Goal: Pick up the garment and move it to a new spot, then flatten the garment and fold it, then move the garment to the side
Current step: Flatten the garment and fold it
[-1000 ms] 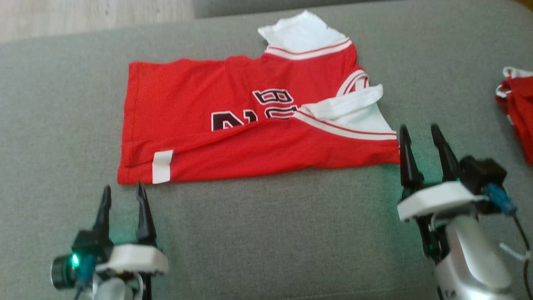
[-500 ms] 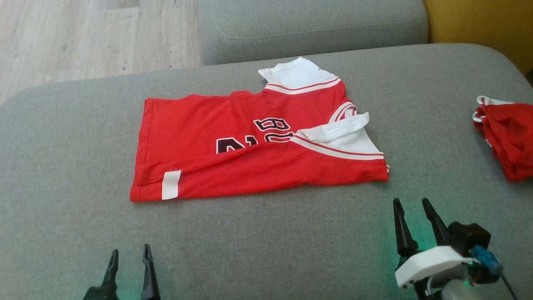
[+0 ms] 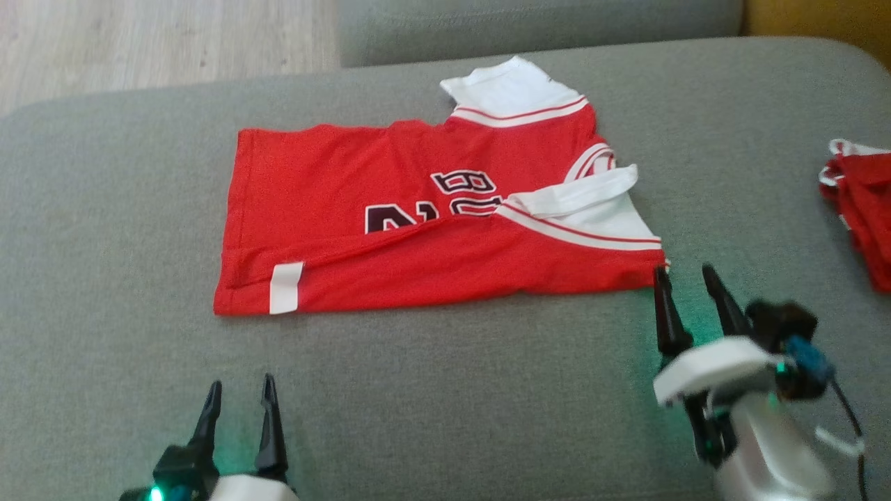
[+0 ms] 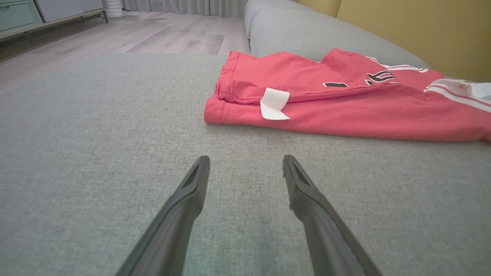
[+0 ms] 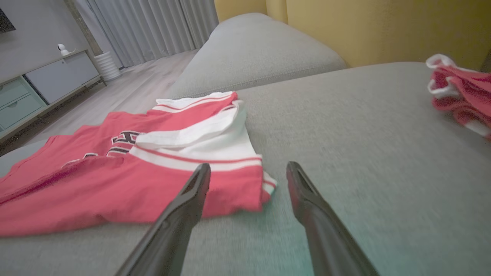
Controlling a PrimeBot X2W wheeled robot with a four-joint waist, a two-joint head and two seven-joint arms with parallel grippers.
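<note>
The garment (image 3: 418, 223) is a red shirt with white sleeves and dark lettering, lying partly folded on the grey sofa cushion (image 3: 445, 390); its near long edge is folded over. It also lies ahead in the left wrist view as the garment (image 4: 345, 103) and in the right wrist view as the garment (image 5: 126, 172). My left gripper (image 3: 240, 390) stands open and empty, short of the hem corner with the white tag (image 3: 285, 287). My right gripper (image 3: 684, 276) is open and empty, its fingertips just beside the garment's near right sleeve corner.
A second red and white garment (image 3: 860, 209) lies bunched at the cushion's right edge, also seen as that bunch (image 5: 460, 92). Another grey cushion (image 3: 536, 24) lies beyond, with wooden floor (image 3: 139, 42) at the far left and a yellow wall (image 5: 383, 27) behind.
The head camera has shifted, so the whole picture moved. Both grippers drew back towards me, then came forward again; the right one is near the sleeve corner. The garment lies unchanged.
</note>
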